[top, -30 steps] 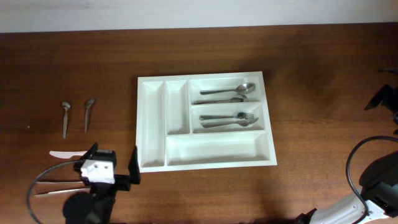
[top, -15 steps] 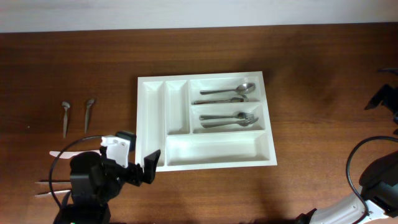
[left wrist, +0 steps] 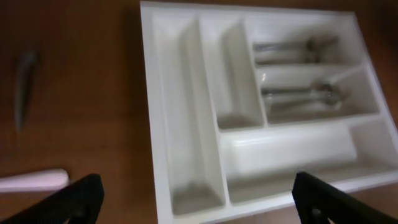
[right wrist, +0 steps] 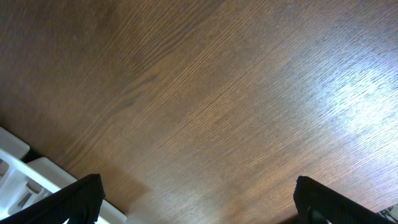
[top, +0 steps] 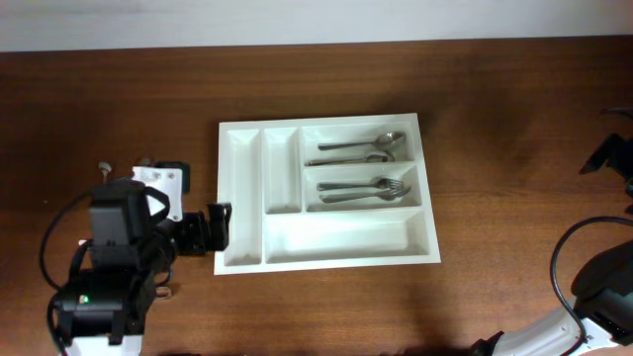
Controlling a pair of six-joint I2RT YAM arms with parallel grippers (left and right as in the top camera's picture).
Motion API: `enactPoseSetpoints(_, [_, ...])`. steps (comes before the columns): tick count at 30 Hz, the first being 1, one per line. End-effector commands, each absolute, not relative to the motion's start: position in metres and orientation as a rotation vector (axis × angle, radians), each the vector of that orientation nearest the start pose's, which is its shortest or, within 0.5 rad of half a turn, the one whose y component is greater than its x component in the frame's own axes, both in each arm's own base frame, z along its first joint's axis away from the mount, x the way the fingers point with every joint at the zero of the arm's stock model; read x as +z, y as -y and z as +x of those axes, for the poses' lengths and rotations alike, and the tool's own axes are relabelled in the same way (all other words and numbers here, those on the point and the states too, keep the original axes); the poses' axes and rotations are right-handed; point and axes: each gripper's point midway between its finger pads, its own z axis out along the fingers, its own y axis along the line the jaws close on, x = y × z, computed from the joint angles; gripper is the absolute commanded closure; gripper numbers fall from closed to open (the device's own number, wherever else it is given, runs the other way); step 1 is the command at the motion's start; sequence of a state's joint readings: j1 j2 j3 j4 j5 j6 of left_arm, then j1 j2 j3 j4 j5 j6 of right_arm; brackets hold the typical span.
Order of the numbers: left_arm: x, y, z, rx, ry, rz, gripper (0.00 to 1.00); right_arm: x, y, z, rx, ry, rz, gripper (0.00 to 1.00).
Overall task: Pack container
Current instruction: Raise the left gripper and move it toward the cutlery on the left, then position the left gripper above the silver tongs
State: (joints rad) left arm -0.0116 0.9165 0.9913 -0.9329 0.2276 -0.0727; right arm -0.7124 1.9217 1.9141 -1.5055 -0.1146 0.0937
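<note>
Brown wooden counter (top: 495,119): the left gripper (top: 216,229) hangs wide beside the left rim of the one white container (top: 336,237), mid-counter; the right gripper (right wrist: 198,186), wide too, hovers over wood. Seemingly two forks (top: 361,188) lie in the container's middle wide compartment, two spoons (top: 361,148) beyond.

Dark brown wood-grain table (top: 495,109) fills frame; pale strip (top: 297,20) along top edge, probably wall. Glare (right wrist: 354,106) right side, right wrist view.

Container (top: 240,188) on table (top: 495,99), spoons (top: 361,148) behind forks (top: 364,190) inside, left gripper (top: 206,229) alongside
</note>
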Motion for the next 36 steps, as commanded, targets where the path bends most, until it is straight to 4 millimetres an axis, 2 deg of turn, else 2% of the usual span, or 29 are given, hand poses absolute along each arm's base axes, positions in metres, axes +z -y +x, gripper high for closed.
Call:
enactPoseSetpoints(1, [0.211, 0.044, 0.259, -0.346, -2.463, 0.008, 0.01, 0.173, 0.225, 0.295, 0.151, -2.817, 1.172, 0.01])
enactPoseSetpoints(3, [0.209, 0.037, 0.262, -0.336, -2.482, -0.124, 0.01, 0.173, 0.225, 0.295, 0.151, -2.817, 1.172, 0.01])
enactPoseSetpoints(6, [0.204, 0.002, 0.256, -0.194, -2.518, -0.556, 0.01, 0.173, 0.225, 0.295, 0.151, -2.817, 1.172, 0.01])
enactPoseSetpoints(7, [0.204, -0.009, 0.251, -0.133, -2.530, -0.644, 0.01, 0.173, 0.225, 0.295, 0.151, -2.817, 1.172, 0.01])
enactPoseSetpoints(10, [0.214, -0.035, 0.241, 0.070, -2.585, -0.738, 0.01, 0.173, 0.225, 0.295, 0.151, -2.817, 1.172, 0.01])
enactPoseSetpoints(11, [0.218, -0.038, 0.242, 0.099, -2.590, -0.741, 0.01, 0.173, 0.225, 0.295, 0.151, -2.817, 1.172, 0.01])
enactPoseSetpoints(13, [0.225, -0.037, 0.249, 0.083, -2.588, -0.739, 0.01, 0.173, 0.225, 0.295, 0.151, -2.817, 1.172, 0.01])
enactPoseSetpoints(18, [0.220, -0.013, 0.253, -0.093, -2.640, -0.711, 0.01, 0.173, 0.225, 0.295, 0.151, -2.817, 1.172, 0.01])
enactPoseSetpoints(20, [0.224, -0.013, 0.262, -0.109, -2.604, -0.708, 0.01, 0.173, 0.225, 0.295, 0.151, -2.817, 1.172, 0.01])
enactPoseSetpoints(21, [0.224, -0.016, 0.261, -0.111, -2.580, -0.790, 0.01, 0.173, 0.225, 0.295, 0.151, -2.817, 1.172, 0.01])
enactPoseSetpoints(23, [0.216, -0.038, 0.237, -0.025, -2.449, -1.297, 0.01, 0.173, 0.225, 0.295, 0.151, -2.817, 1.172, 0.01])
enactPoseSetpoints(26, [0.205, -0.064, 0.172, 0.202, -2.091, -2.044, 0.01, 0.173, 0.225, 0.295, 0.151, -2.817, 1.172, 0.01])
enactPoseSetpoints(28, [0.205, -0.074, 0.144, 0.310, -1.857, -2.304, 0.01, 0.173, 0.225, 0.295, 0.151, -2.817, 1.172, 0.01])
enactPoseSetpoints(32, [0.205, -0.086, 0.139, 0.324, -1.771, -2.363, 0.01, 0.173, 0.225, 0.295, 0.151, -2.817, 1.172, 0.01])
enactPoseSetpoints(36, [0.206, -0.091, 0.136, 0.371, -1.832, -2.298, 0.01, 0.173, 0.225, 0.295, 0.151, -2.817, 1.172, 0.01])
